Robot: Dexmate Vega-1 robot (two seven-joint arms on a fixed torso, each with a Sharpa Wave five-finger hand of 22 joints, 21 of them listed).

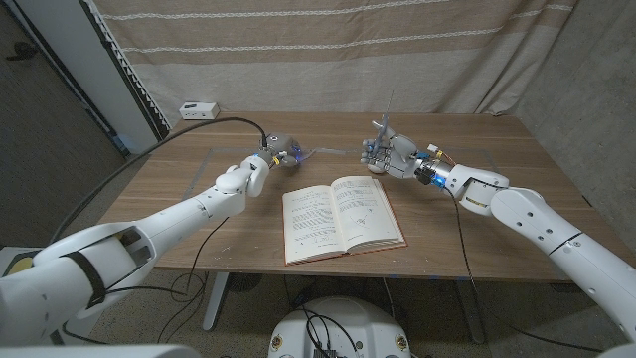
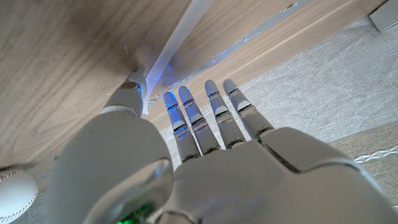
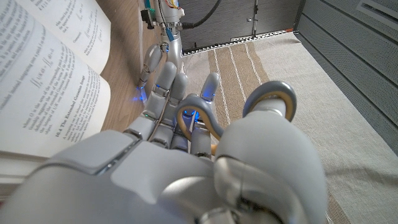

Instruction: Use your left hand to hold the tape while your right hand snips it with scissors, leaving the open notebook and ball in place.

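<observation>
My left hand pinches one end of a clear tape strip that stretches just above the wooden table toward my right hand. In the left wrist view the tape runs from my thumb tip out across the wood. My right hand grips grey scissors with the blades pointing up, close to the tape's other end. The scissors' handle loops sit around the fingers of my right hand. An open notebook lies between the arms. A white ball lies beneath my right hand.
A small white box sits at the table's back left corner. A striped curtain hangs behind the table. Bare wood lies to the right of the notebook and in front of my left arm.
</observation>
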